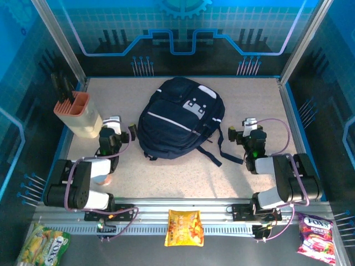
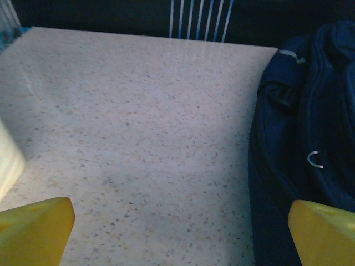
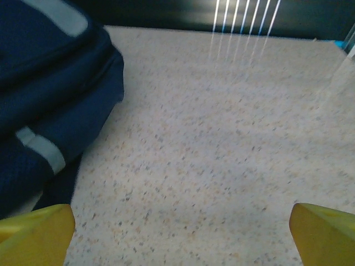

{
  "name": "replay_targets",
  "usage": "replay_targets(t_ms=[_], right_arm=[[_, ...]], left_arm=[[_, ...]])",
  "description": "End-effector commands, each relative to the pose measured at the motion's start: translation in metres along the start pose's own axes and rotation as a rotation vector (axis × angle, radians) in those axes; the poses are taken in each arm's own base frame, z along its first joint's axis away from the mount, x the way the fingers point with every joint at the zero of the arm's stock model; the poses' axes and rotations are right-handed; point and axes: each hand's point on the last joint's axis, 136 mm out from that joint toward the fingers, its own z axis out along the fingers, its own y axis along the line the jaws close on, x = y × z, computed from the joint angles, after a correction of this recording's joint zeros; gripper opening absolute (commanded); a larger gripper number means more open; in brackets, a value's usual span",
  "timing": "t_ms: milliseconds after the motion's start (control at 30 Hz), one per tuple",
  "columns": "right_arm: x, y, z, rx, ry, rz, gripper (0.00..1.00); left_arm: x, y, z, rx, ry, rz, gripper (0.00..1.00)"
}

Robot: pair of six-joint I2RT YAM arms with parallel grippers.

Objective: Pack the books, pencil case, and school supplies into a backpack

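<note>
The backpack (image 1: 180,119) is laid flat at the middle of the speckled table (image 1: 166,177), toward the far side, with its dark straps (image 1: 222,149) trailed out toward the near right. It is flanked by both arms. The left gripper (image 1: 123,129) is held just beside the backpack's left edge, with its yellow fingers (image 2: 33,233) spread wide and nothing gripped between them; bare tabletop is seen between them in the left wrist view, with navy fabric at the right. The right gripper (image 1: 240,132) is placed near the backpack's right side, likewise released and empty. A peach-and-cream holder (image 1: 80,113) with black tools is stood at the far left. Three snack bags are laid along the near edge: green (image 1: 44,246), yellow (image 1: 184,227) and pink (image 1: 315,235).
</note>
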Motion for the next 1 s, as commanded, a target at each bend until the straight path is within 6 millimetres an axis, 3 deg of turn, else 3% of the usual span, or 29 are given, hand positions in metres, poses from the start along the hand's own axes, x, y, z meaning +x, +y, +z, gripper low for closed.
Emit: replay_targets(t_ms=[0,200,967], right_arm=[[-0.027,0.003,0.011,0.033,-0.095,-0.029,1.00],[-0.024,-0.001,0.016,0.073,-0.051,-0.028,1.00],[-0.025,-0.002,0.016,0.069,-0.048,-0.018,1.00]], left_arm=[[-0.012,-0.006,0.009,0.045,-0.054,0.020,0.99],[-0.001,-0.004,0.024,0.032,0.002,0.020,0.99],[0.000,-0.005,0.025,0.036,0.012,0.027,0.99]])
